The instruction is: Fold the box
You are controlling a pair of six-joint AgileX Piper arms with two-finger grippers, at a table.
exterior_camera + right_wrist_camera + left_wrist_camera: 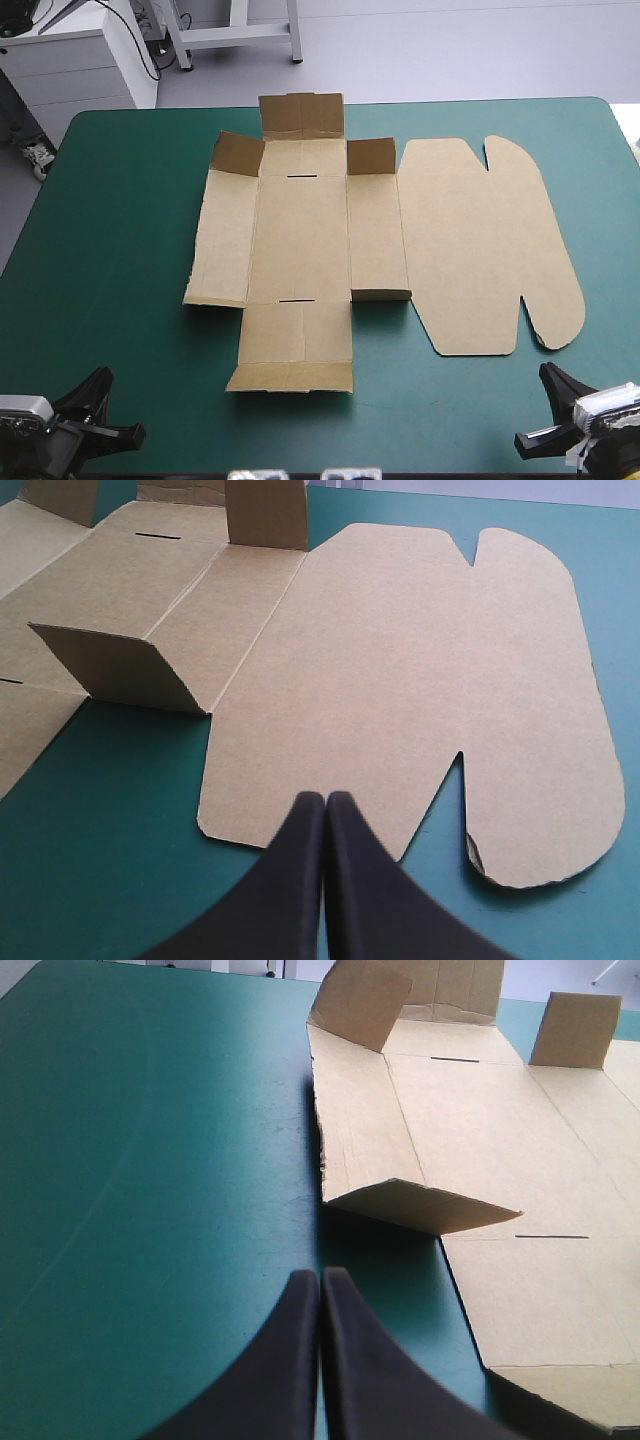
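Observation:
The brown box (300, 235) lies as a cut sheet in the middle of the table, mostly flat. Its lid (485, 240), with rounded tabs, spreads flat to the right. Small corner flaps (238, 153) stand partly raised, and the far end panel (300, 115) tilts up. My left gripper (98, 382) sits at the near left corner, shut, its tip (320, 1275) a little short of the box's (500, 1130) left side panel. At the near right corner my right gripper (553, 378) is shut too, its tip (325, 798) just short of the near edge of the lid (400, 670).
Teal-green cover (110, 250) stretches from the box to the table's left edge. A narrower strip of cover (600, 200) runs between the lid and the right edge. The near end panel (295, 345) reaches toward the front edge between the grippers.

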